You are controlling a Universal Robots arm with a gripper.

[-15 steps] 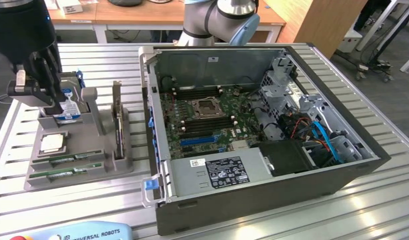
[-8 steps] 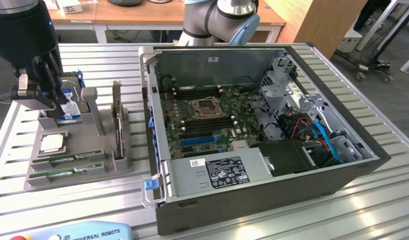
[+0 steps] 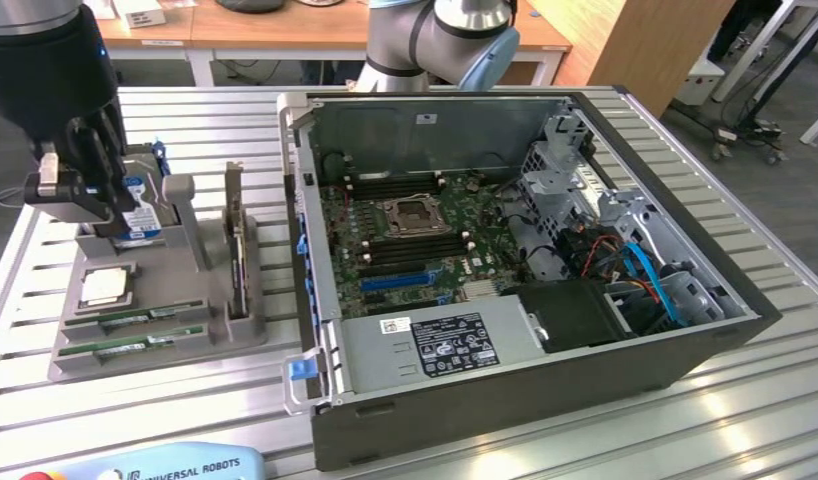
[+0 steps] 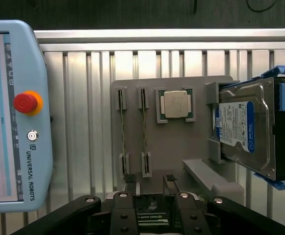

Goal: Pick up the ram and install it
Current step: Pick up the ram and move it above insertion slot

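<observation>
Green & thin, the ram (image 4: pixel 143 132) stands on its long edge in the grey holder (image 4: pixel 181 152), w/ a 2nd stick (image 4: pixel 122 131) just beside it. Little grey clips hold each stick at both ends. That leaves the top edge up & free to be pinched, I think. In the exterior view both sticks sit at the near end of the holder, on the exterior view's left of the pc case (image 3: pixel 516 400).

The tool (image 4: pixel 150 183) hangs above the holder w/ its fingers (image 4: pixel 130 185) apart & nothing btw them. It holds nothing & touches nothing. It's near the sticks but not down on them. No stick is out of its place, so the pick-up isn't done yet.

A silver chip (image 4: pixel 175 104) lies flat in its own pocket next to the sticks. The hard drive (image 4: pixel 245 127) stands tall on the far side of the chip, in blue rails. It's the tallest thing on the holder, so that side looks tight. The sticks are close together too, so there's not much room for a finger btw them.

The case lies on the bench (image 3: pixel 729 420) w/ its side off, so the green board (image 3: pixel 409 220) is open from above. Case walls go all round it & wires crowd the exterior view's right side. The big pendant (image 4: pixel 15 112) lies at the bench edge, apart from the holder.
</observation>
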